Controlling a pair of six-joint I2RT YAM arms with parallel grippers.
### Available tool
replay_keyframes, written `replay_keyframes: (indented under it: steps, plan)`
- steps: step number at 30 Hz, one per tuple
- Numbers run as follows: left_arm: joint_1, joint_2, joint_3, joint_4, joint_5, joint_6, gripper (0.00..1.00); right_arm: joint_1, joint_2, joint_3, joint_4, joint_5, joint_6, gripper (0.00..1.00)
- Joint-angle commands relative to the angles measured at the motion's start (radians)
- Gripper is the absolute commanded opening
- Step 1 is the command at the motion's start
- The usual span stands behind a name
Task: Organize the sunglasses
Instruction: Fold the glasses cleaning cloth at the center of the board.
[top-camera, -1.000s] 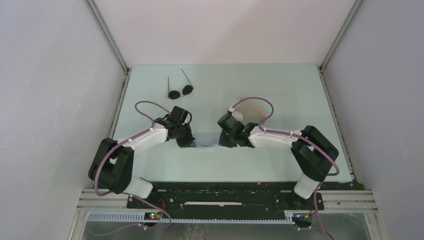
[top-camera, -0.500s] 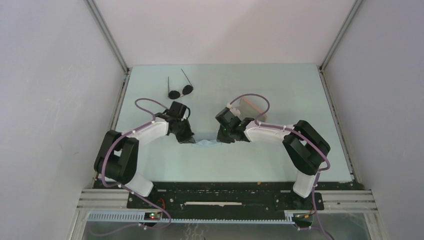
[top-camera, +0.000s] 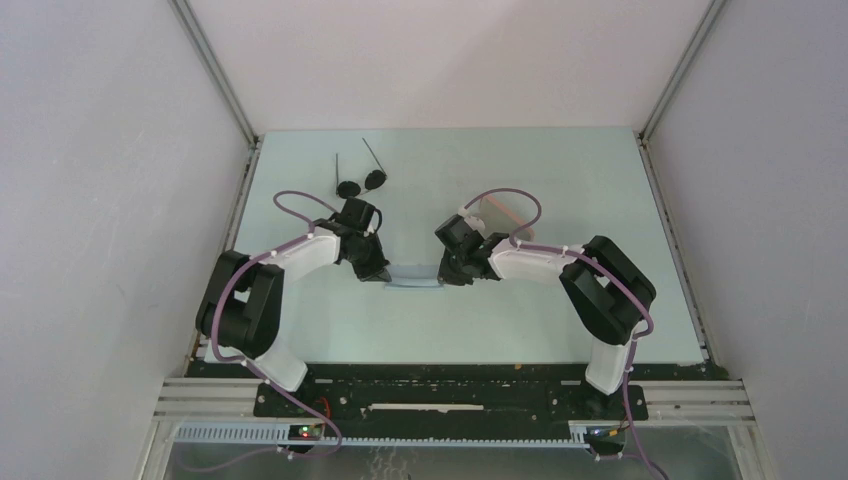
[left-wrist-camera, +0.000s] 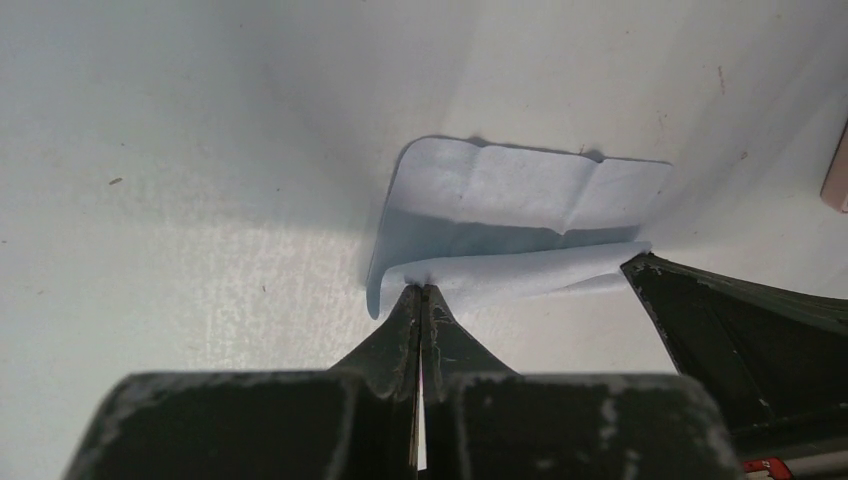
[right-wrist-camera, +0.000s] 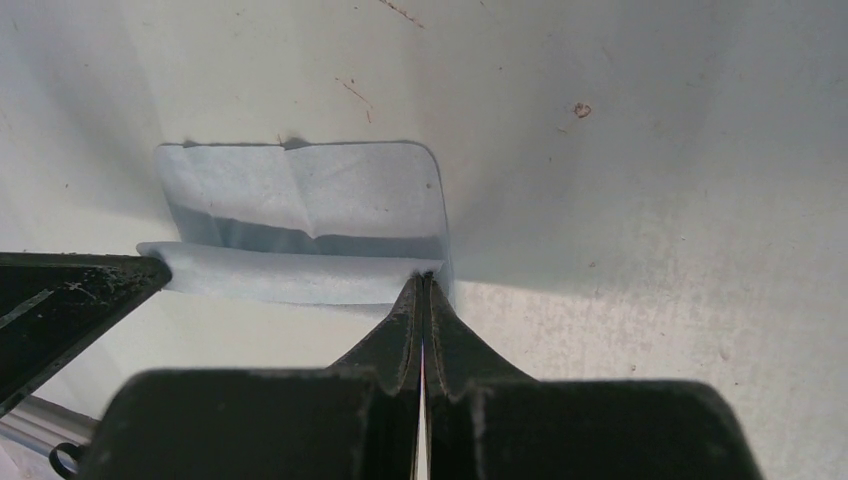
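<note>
The sunglasses (top-camera: 374, 180) lie flat on the surface (top-camera: 560, 170), past the light blue cloth (top-camera: 413, 278) and off to its left side. Their thin wire arms are spread open and point away from the cloth, and the two dark lenses face back toward it. Nothing is touching them. I think they sit well apart from the cloth so that I have room to work on the cloth first.

The cloth is where both arms are busy. My left end effector (left-wrist-camera: 421, 292) is squeezed tight on the cloth's near left corner. My right end effector (right-wrist-camera: 424, 282) is squeezed tight on its near right corner. Both wrist views show the near edge lifted up off the surface, while the far part of the cloth lies flat with some crease lines in it. The lifted strip curls over the flat part.

I hold two corners at once so the edge stays straight and does not sag in the middle. That way, I think, the cloth can be folded over neatly.

The pink case (top-camera: 500, 213) sits past the cloth on its right side, partly hidden by the right arm's cable. I cannot tell if it is open or closed.

My guess is that the tidy-up is at an early step, with the sunglasses not yet picked up.
</note>
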Motion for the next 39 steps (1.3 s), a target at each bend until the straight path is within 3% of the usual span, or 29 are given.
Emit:
replay_keyframes:
  steps: [1,13,15,17,20,30,39]
  plan:
    - [0.009,0.008,0.055,-0.001,0.016,0.024,0.0,-0.007,0.005,0.035,0.005,-0.002,0.003,0.0]
    - [0.01,0.02,0.056,0.003,0.005,0.028,0.0,-0.025,0.003,0.034,0.019,-0.011,-0.004,0.0]
    - [0.011,0.017,0.061,0.004,0.001,0.025,0.09,-0.026,-0.003,0.035,0.026,-0.015,-0.007,0.18]
    - [0.012,0.003,0.064,0.003,-0.014,0.019,0.28,-0.024,-0.016,0.035,0.035,-0.017,-0.016,0.33]
    - [0.012,-0.037,0.064,0.004,-0.046,0.024,0.34,-0.014,-0.048,0.028,0.078,-0.033,-0.037,0.4]
    - [0.01,-0.178,0.002,-0.011,-0.054,0.062,0.32,0.059,-0.13,-0.004,0.091,0.071,-0.035,0.36]
    - [-0.002,-0.176,-0.063,0.057,0.081,0.075,0.28,0.051,-0.076,-0.005,0.089,-0.027,-0.039,0.09]
